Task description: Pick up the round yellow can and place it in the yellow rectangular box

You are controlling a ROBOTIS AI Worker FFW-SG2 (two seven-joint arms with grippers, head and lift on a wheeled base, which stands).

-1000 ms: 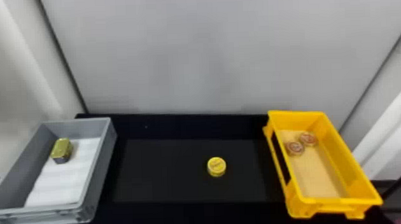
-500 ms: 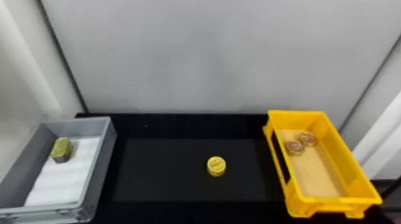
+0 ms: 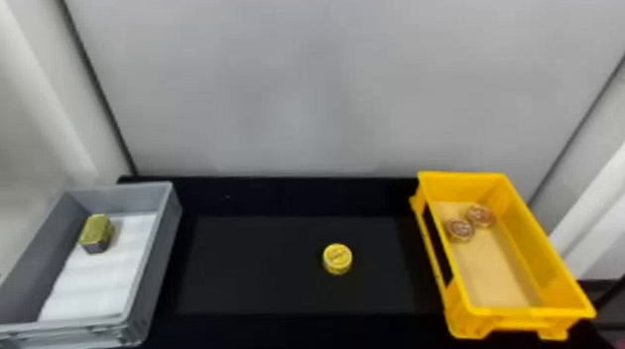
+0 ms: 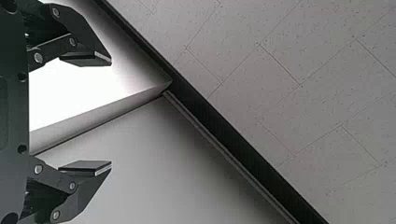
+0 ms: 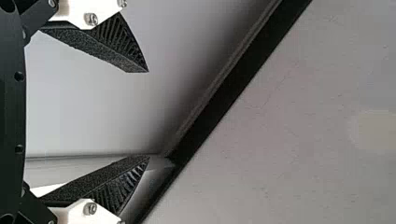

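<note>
One round yellow can point(image 3: 337, 259) stands alone, probably for easy grasping.
Left gripper point(image 4: 111, 113) and right gripper point(image 5: 149, 115) gape wide, empty.

Left end effector point(image 4: 110, 113), left wrist view: open, fingertips well apart. Black linked fingers point(image 4: 88, 198), flat pads point(image 4: 86, 165) facing each other, round pins point(image 4: 38, 58) at the joints, black palm plate point(image 4: 14, 102) behind. Right end effector point(image 5: 148, 115), right wrist view: also open, wide gap between tips. Dark wedge fingers point(image 5: 100, 46), rough inner faces, ribbed sides, tapering to points; bolted white brackets point(image 5: 77, 11) at finger bases, black mount point(image 5: 10, 112) behind them.
</note>
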